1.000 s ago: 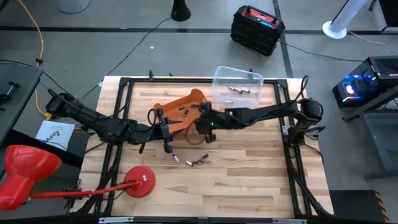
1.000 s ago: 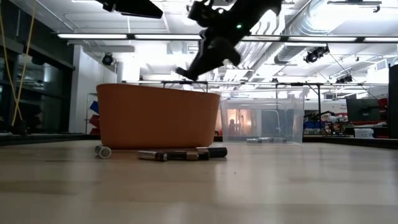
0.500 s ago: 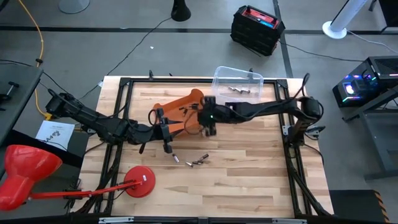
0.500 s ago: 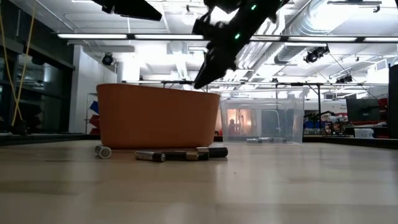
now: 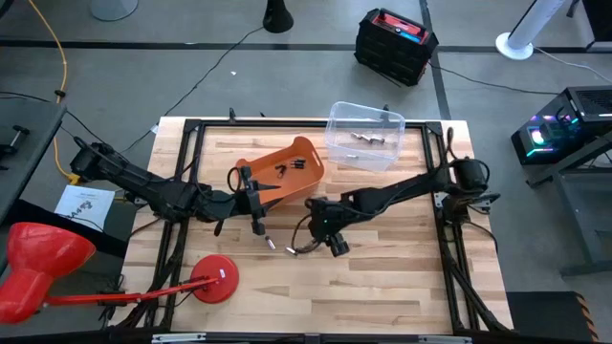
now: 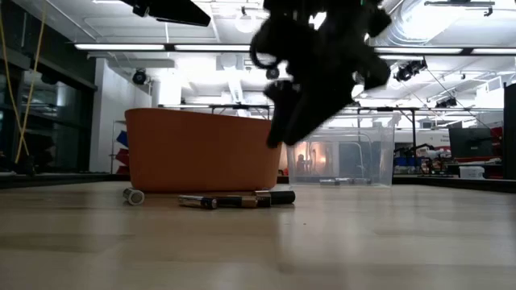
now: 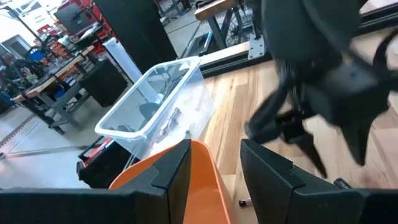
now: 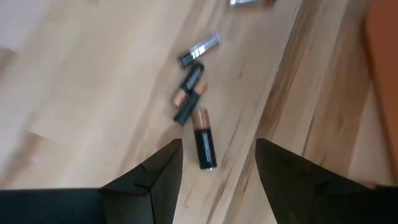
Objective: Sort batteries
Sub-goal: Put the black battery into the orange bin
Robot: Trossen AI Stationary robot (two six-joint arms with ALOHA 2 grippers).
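The right gripper (image 5: 337, 244) hangs low over the middle of the wooden counter (image 5: 382, 277), its jaws spread and empty, right above a small cluster of loose batteries (image 8: 198, 118). In the right wrist view those cells lie on the bare wood between the two fingers (image 8: 155, 177): a copper-and-black one nearest, two more touching it at angles, and a silvery one just beyond. From the low view the same cells (image 6: 234, 199) lie in a row on the counter in front of the orange bin (image 6: 205, 153), with one silvery cell (image 6: 134, 196) lying apart at the bin's other end.

The left gripper (image 5: 256, 203) waits high above the orange bin (image 5: 296, 186), well clear of its walls; its jaws stand partly spread with the bin's edge showing between them, and nothing is pinched.

A few dark batteries (image 5: 287, 169) lie inside the orange bin. More silvery ones (image 5: 366, 139) lie in the clear bin (image 5: 335, 124), which stands just beyond the orange one at the far edge of the counter.
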